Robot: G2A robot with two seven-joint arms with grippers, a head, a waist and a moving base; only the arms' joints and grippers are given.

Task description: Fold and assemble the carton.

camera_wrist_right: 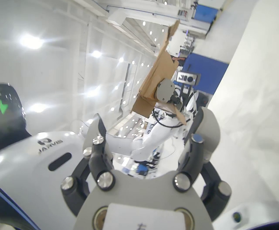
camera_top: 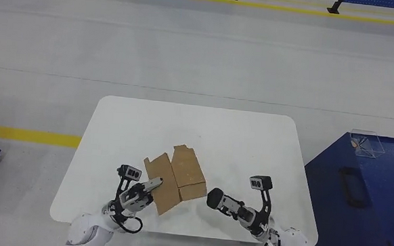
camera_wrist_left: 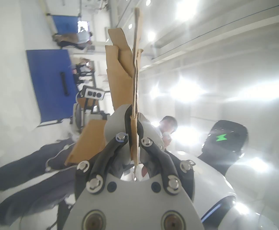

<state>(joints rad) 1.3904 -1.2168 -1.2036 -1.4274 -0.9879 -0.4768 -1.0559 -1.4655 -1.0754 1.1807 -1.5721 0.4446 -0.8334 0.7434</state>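
Pinching a flattened brown carton [camera_top: 180,173] by its near left edge, the left claw [camera_top: 154,183] holds the cardboard over the near middle of the white bench [camera_top: 250,136]. Seen from the left wrist, both fingers [camera_wrist_left: 118,122] press flat against the sheet, which stands edge-on between them, its flaps fanning away from the claw. The right claw [camera_top: 214,197] sits just beside the carton's near right corner, its fingers spread wide and apart from the cardboard.
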